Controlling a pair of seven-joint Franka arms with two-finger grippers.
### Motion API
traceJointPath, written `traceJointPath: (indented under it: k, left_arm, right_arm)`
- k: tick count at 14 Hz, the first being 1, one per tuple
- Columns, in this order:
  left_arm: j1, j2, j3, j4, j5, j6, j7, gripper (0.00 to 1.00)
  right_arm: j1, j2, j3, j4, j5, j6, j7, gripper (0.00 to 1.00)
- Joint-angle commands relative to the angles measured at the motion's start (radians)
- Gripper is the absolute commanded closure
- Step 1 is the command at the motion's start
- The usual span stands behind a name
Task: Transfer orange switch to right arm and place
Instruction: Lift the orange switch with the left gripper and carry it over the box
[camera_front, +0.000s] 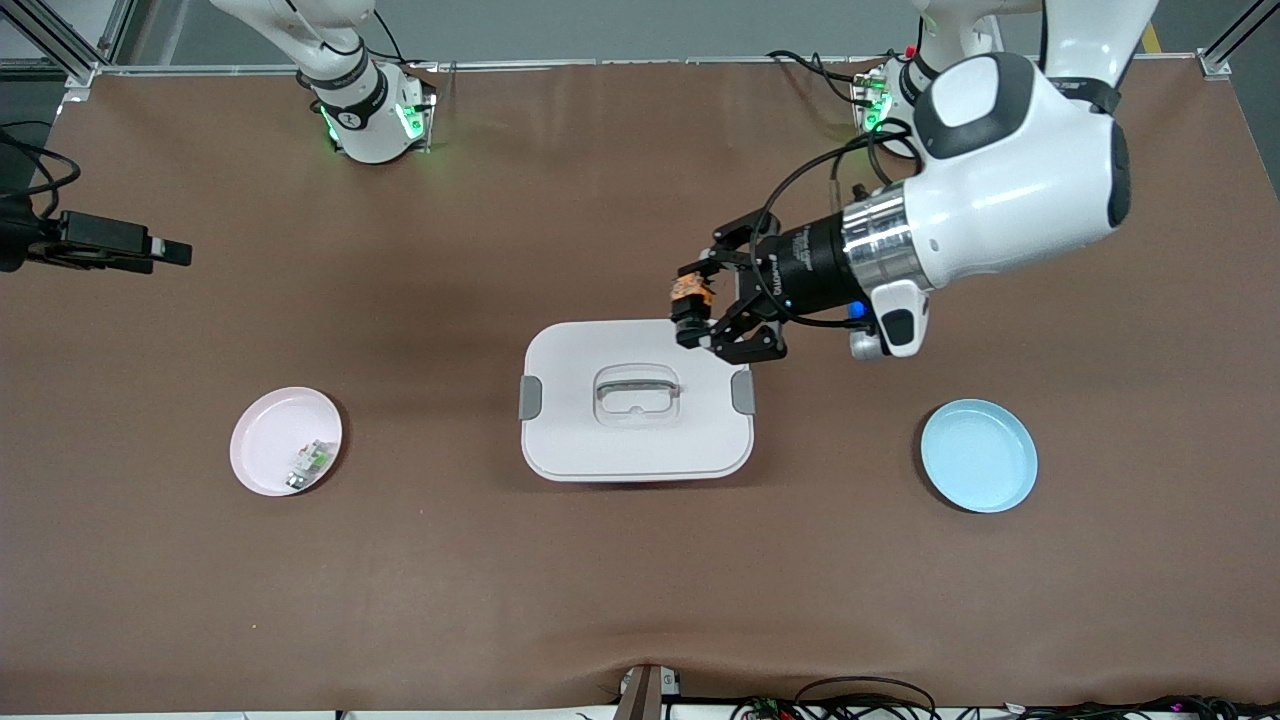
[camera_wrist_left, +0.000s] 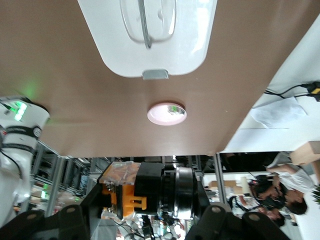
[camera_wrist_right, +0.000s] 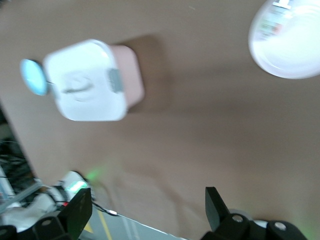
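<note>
- Round pale-blue plate (camera_front: 979, 455) and round pink plate (camera_front: 285, 441) are sitting nearest on the table.
- Left end effector (camera_front: 700, 305) is gripping the tiny orange push-button switch (camera_front: 690, 293) above the white lidded box (camera_front: 636, 412), presenting it for handover.
- Right end effector (camera_wrist_right: 150, 210) is waiting wide open, empty.

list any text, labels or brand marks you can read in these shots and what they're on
None can be read.
Left gripper, shut on the orange switch over the white lidded box: white lettering on its black wrist collar, too small to read.
Small component in the pink plate: any markings too small to read.
Right gripper, open: no text visible.
</note>
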Motion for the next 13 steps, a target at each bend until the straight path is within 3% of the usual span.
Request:
traceJointPath:
  k: [1, 6, 9, 13]
  left_arm:
    - [-0.081, 0.04, -0.002, 0.021, -0.018, 0.148, -0.085, 0.68]
    - [-0.199, 0.091, 0.006, 0.019, 0.015, 0.283, -0.098, 0.68]
    - [-0.243, 0.12, 0.008, 0.013, 0.107, 0.322, -0.098, 0.67]
    - [-0.268, 0.132, 0.008, 0.015, 0.126, 0.323, -0.101, 0.67]
  right_arm:
    - [0.045, -0.024, 0.005, -0.028, 0.078, 0.066, 0.079, 0.0]
    - [0.105, -0.044, 0.007, -0.035, 0.153, 0.15, 0.159, 0.0]
    - [0.177, -0.049, 0.007, -0.035, 0.144, 0.206, 0.156, 0.0]
    - [0.292, -0.047, 0.005, -0.054, 0.103, 0.321, 0.202, 0.0]
